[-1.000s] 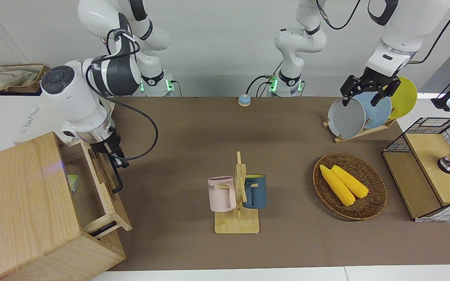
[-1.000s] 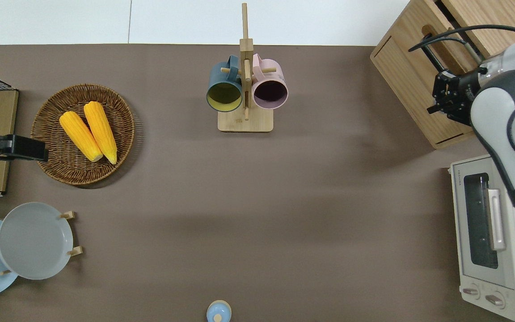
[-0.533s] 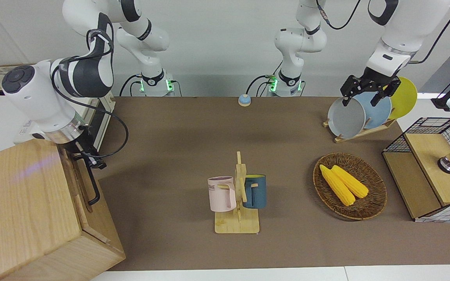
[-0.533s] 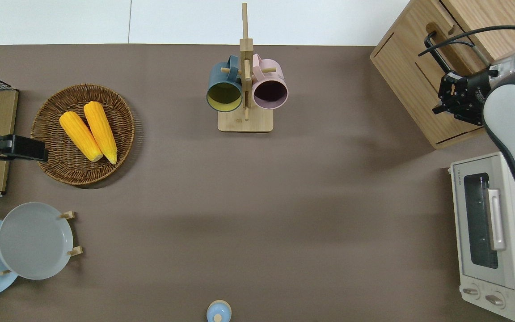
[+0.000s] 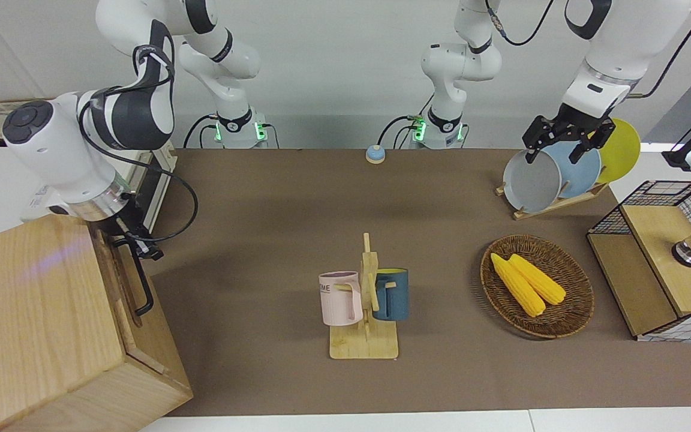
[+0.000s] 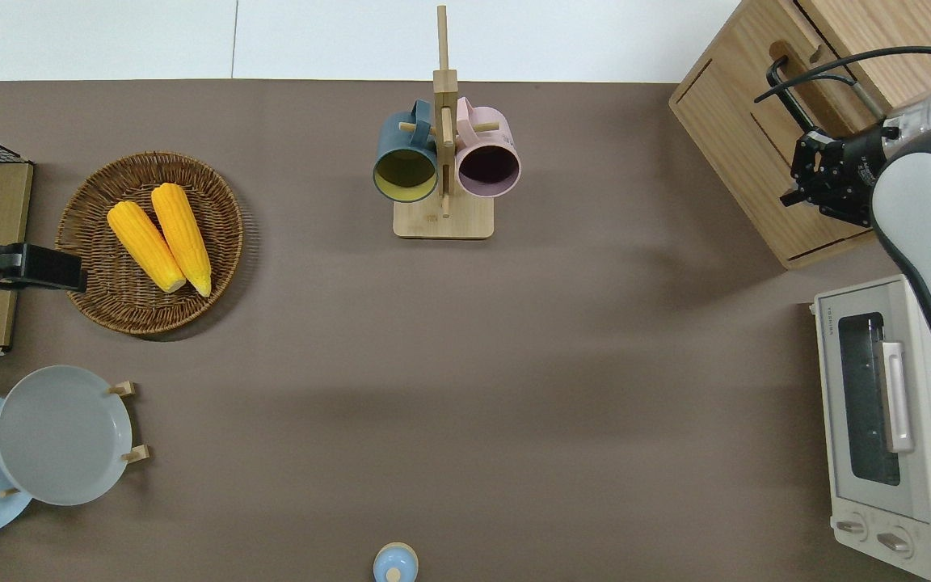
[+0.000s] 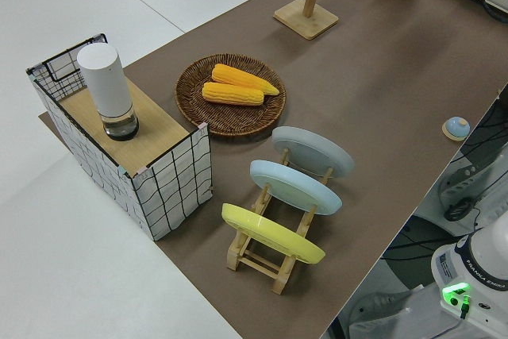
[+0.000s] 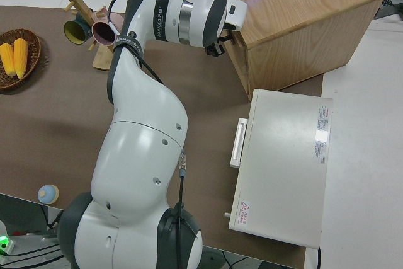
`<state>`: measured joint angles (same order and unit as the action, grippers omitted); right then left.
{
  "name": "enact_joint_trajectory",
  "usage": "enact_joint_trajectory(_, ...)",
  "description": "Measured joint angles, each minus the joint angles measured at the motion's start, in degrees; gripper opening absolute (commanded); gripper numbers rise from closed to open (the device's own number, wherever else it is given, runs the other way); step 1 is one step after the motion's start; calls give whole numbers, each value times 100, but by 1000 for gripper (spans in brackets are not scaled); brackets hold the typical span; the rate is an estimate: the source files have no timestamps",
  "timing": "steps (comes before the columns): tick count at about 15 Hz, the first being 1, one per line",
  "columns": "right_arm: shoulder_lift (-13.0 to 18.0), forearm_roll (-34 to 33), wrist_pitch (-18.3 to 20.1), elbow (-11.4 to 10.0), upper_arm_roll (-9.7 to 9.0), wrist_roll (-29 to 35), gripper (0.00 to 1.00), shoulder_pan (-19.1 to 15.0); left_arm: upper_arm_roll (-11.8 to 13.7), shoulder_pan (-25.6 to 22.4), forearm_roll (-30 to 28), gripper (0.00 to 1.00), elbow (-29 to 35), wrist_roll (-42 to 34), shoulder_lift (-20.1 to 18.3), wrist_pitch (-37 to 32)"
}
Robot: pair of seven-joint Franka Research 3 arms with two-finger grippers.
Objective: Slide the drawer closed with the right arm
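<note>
The pale-wood drawer (image 5: 116,273) sits pushed in, its front flush with the big wood cabinet (image 5: 33,324) at the right arm's end of the table. Its black loop handle (image 5: 142,282) sticks out from the front panel (image 6: 789,129). My right gripper (image 6: 819,174) is at the drawer front, right by the end of the handle (image 6: 787,89) nearer to the robots, and looks to be touching the panel. The right side view shows the same gripper (image 8: 218,46) against the cabinet (image 8: 302,23). My left arm is parked, its gripper (image 5: 561,144) open.
A white toaster oven (image 6: 878,404) stands next to the cabinet, nearer to the robots. Mid-table is a mug rack (image 6: 443,162) with two mugs. Toward the left arm's end are a wicker basket (image 6: 102,299) with corn, a plate rack (image 5: 552,204) and a wire-mesh box (image 5: 657,264).
One second ago the drawer stood open; my right gripper pushed it into the cabinet. Since half a second ago almost nothing has moved. The left arm stayed still.
</note>
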<state>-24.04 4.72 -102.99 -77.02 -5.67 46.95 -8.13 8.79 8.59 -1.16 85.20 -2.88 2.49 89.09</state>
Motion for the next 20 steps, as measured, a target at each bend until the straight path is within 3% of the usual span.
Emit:
enact_joint_trajectory(3, 78, -1, 91, 13, -15, -20, 0, 348, 0, 0, 0, 998, 0, 0, 0, 0)
enact_joint_trajectory(6, 262, -6, 425, 17, -14, -60, 0, 706, 0, 0, 0, 998, 0, 0, 0, 0)
enact_joint_trajectory(11, 689, -23, 1013, -77, 58, -1286, 0, 931, 0, 0, 0, 995, 0, 0, 0, 0)
enact_joint_trajectory(13, 848, -51, 1212, -131, 217, -1927, 0, 969, 0, 0, 0, 995, 0, 0, 0, 0)
enact_joint_trajectory(17, 1156, -389, 1567, -214, 784, -3102, 0, 1359, 0, 0, 0, 995, 0, 0, 0, 0)
enact_joint_trajectory(20, 1469, -890, 1611, -471, 886, -3683, 0, 1634, 0, 0, 0, 995, 0, 0, 0, 0)
